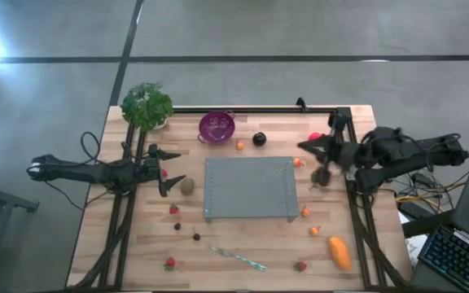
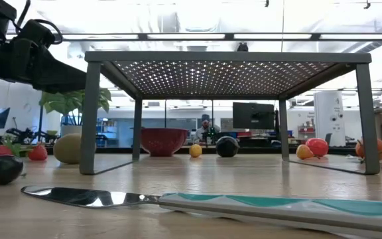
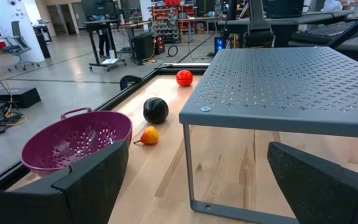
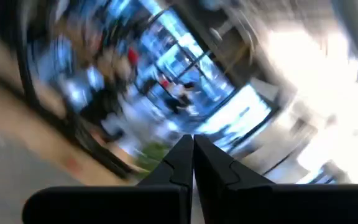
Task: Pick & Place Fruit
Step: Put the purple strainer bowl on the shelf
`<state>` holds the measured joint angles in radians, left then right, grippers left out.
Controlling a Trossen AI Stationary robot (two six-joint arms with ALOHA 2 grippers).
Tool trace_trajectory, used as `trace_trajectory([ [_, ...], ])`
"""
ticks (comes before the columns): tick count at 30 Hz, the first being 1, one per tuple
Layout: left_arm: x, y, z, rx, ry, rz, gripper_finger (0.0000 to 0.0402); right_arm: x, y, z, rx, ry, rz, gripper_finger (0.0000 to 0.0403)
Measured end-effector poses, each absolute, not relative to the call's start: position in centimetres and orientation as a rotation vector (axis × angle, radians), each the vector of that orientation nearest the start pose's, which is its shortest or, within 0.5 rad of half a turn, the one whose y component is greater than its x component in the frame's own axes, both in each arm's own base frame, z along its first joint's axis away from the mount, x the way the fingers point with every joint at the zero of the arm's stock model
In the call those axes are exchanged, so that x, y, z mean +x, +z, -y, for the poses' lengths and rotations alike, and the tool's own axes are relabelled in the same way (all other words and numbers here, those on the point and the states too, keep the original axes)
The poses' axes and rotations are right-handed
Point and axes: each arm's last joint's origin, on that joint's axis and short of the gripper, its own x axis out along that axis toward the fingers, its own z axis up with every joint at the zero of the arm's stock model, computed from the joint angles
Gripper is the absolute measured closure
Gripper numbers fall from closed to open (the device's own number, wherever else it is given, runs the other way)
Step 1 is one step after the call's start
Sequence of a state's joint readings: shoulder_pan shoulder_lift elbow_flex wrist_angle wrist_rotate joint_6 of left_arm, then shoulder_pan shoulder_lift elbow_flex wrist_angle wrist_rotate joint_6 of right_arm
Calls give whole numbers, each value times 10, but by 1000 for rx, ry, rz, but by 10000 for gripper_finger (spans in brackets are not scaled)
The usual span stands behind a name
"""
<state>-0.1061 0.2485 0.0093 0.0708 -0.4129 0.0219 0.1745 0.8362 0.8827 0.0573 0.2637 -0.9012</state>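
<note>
So, nothing picked up yet, fruit all over the tabletop.
Left gripper hangs left of centre, fingers spread wide, kiwi just beside it. Right gripper, fingers pinched shut and empty, right of centre. Next: swing the right one left over the grey rack, then open.

The wooden surface stands on a grey concrete floor crossed by dark seams; beyond the surface, strip lights line a bright ceiling; desks and a monitor behind.
</note>
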Motion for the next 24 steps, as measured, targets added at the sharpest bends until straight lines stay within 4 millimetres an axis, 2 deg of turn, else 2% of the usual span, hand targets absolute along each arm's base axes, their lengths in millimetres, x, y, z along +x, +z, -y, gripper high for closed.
trace_trajectory([
  [3, 110, 153, 0, 65, 304, -167, 12, 206, 384, -29, -1310, -106, -15, 394],
  [5, 110, 153, 0, 65, 305, -167, 12, 223, 390, -32, -1528, -102, -33, 394],
  [8, 110, 153, 0, 65, 304, -167, 12, 249, 394, -36, -1731, -79, -62, 394],
  [11, 110, 153, 0, 65, 304, -167, 12, 280, 392, -42, -1795, -40, -96, 394],
  [15, 110, 153, 0, 66, 304, -167, 12, 323, 386, -49, -1652, -16, -119, 394],
  [17, 110, 153, 0, 65, 305, -167, 12, 346, 382, -51, -1408, -42, -147, 394],
  [19, 110, 153, 0, 65, 305, -167, 12, 365, 381, -51, -1044, -192, -218, 394],
  [20, 110, 153, 0, 65, 304, -167, 12, 374, 382, -48, -940, -304, -252, 394],
  [24, 110, 153, 0, 65, 305, -167, 12, 385, 409, -21, -858, -709, -345, 394],
])
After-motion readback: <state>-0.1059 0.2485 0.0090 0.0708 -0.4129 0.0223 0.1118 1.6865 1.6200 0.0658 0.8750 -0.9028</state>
